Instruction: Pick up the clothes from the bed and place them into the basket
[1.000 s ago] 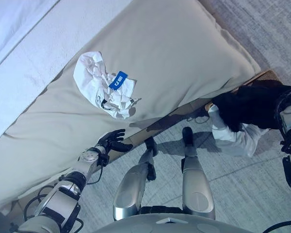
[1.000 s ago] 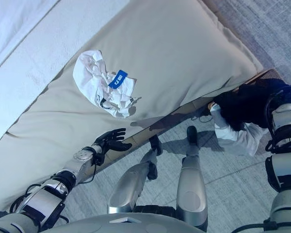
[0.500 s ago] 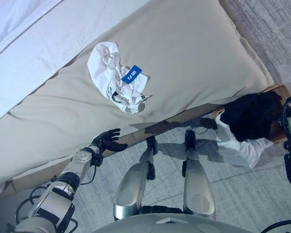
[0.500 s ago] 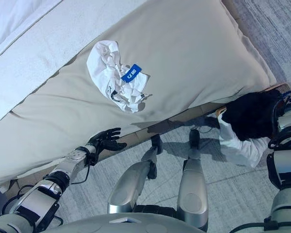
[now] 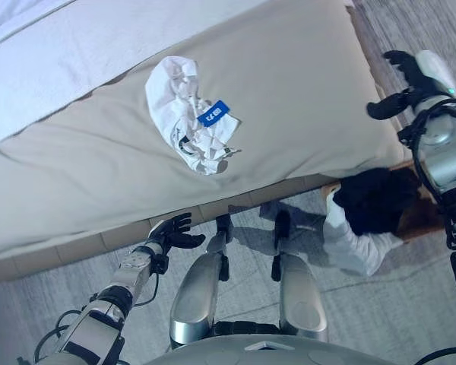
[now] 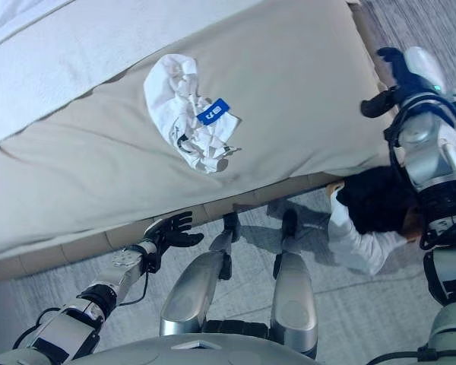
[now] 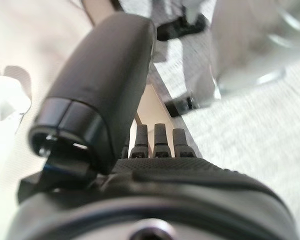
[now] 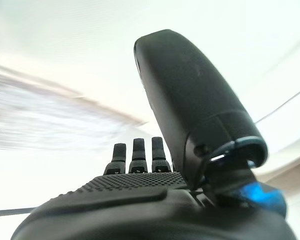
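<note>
Here the bed (image 5: 289, 84) fills most of the view, with a crumpled white garment (image 5: 188, 114) lying on its beige cover. Beside its corner, a basket (image 5: 419, 217) on the floor holds black and white clothes (image 5: 365, 217). The right hand (image 5: 401, 80) hangs spread over the bed's edge, empty; the left hand (image 5: 173, 230) hangs spread below it, empty.

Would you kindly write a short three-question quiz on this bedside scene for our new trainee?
1. True or false: the crumpled white garment lies on the beige bed cover.
2. Which hand is raised over the bed's corner: A) left hand B) right hand?
3. Fill in: the basket on the floor holds a ____ garment on top.

Key: 1 true; 2 B; 3 black.
</note>
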You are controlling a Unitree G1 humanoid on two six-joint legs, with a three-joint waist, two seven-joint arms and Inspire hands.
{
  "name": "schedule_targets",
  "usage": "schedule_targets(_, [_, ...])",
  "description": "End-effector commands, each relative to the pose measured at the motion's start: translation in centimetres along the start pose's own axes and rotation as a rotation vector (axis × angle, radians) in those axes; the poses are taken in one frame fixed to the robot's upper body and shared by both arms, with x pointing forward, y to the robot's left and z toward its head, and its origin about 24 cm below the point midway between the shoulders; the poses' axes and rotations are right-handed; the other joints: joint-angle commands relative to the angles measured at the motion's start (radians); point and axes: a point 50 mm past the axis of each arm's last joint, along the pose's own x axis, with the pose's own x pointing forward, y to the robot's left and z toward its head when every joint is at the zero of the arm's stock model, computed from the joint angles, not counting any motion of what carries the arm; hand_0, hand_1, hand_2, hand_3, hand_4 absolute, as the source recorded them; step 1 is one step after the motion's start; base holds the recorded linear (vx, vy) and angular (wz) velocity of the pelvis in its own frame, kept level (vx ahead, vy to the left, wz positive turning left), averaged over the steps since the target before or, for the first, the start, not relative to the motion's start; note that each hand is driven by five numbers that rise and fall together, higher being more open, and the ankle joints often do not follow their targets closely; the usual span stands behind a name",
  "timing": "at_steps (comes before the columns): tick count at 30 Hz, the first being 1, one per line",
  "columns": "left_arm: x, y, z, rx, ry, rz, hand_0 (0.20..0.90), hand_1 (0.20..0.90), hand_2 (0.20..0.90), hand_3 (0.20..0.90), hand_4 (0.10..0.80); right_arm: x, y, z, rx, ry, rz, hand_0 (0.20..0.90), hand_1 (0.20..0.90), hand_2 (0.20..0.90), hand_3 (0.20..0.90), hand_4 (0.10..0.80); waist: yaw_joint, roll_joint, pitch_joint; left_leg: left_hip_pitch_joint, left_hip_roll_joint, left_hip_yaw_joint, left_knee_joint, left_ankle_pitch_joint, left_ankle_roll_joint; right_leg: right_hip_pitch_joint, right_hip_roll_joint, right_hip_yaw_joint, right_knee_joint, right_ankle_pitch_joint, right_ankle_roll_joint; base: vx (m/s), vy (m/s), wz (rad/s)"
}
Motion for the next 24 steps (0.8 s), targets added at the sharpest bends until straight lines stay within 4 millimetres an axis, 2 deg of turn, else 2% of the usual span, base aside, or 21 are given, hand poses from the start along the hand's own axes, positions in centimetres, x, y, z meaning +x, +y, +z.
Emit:
schedule_targets(1, [-1.7,2.2,-3.0,-0.015,0.065,0.073,0.9,0.9,0.9,0.9,0.8,1.5,-1.7,3.4,-0.06,-0.083,-0.064,0.9,0.9,0.9,0.9,0.8,0.113,-0.088,-0.041,-0.061,-0.075,-0.032,0.176,-0.16,0.04,-0.027,0.002,-0.049,0.097,-0.054,-0.049,0.083,0.07,0.73])
schedule_targets(5, [-2.0,3.3,-3.1,-0.015,0.075,0.1,0.9,0.9,0.9,0.9,0.8,2.8,-1.9,5.9,-0.036,-0.095,-0.123,0.9,0.9,0.9,0.9,0.8,0.202,-0.098,-0.015,-0.104,-0.095,-0.089,0.194,-0.149,0.049,-0.037,-0.015,-0.117,0.13,-0.06,-0.04,0.059,0.045,0.59])
schedule_targets(8, [-2.2,3.5,-3.3,-0.014,0.079,0.102,0.9,0.9,0.9,0.9,0.8,3.4,-2.4,7.1,-0.014,-0.093,-0.179,0.9,0.9,0.9,0.9,0.8,0.244,-0.093,-0.004,-0.133,-0.104,-0.117,0.207,-0.145,0.053,-0.055,-0.024,-0.146,0.162,-0.066,-0.039,0.086,0.086,0.61])
schedule_targets(9, [-2.3,3.4,-3.8,-0.022,0.083,0.098,0.9,0.9,0.9,0.9,0.8,3.6,-2.6,7.8,-0.021,-0.091,-0.226,0.9,0.9,0.9,0.9,0.8,0.272,-0.091,-0.004,-0.144,-0.11,-0.132,0.222,-0.171,0.053,-0.067,-0.031,-0.153,0.2,-0.096,-0.033,0.129,0.092,0.49])
schedule_targets(17, [-3.1,3.0,-5.3,-0.062,0.066,0.075,0.9,0.9,0.9,0.9,0.8,4.0,-4.1,9.2,-0.078,-0.054,-0.378,0.9,0.9,0.9,0.9,0.8,0.352,-0.054,-0.004,-0.294,-0.13,-0.158,0.337,-0.185,0.062,-0.19,-0.095,-0.214,0.358,-0.119,-0.035,0.021,0.125,0.41])
schedule_targets(21, [-3.4,3.0,-5.7,-0.081,0.052,0.059,0.9,0.9,0.9,0.9,0.8,4.5,-3.8,8.7,-0.113,0.029,-0.298,0.9,0.9,0.9,0.9,0.8,0.379,-0.043,-0.004,-0.361,-0.138,-0.164,0.399,-0.196,0.064,-0.243,-0.109,-0.226,0.42,-0.144,-0.039,-0.018,0.083,0.08])
schedule_targets(24, [-3.7,3.4,-5.7,-0.085,0.034,0.054,0.9,0.9,0.9,0.9,0.8,4.7,-2.8,6.5,-0.151,0.198,-0.11,0.9,0.9,0.9,0.9,0.8,0.399,-0.046,-0.004,-0.394,-0.133,-0.171,0.421,-0.199,0.061,-0.272,-0.114,-0.237,0.442,-0.153,-0.037,-0.007,-0.001,0.07])
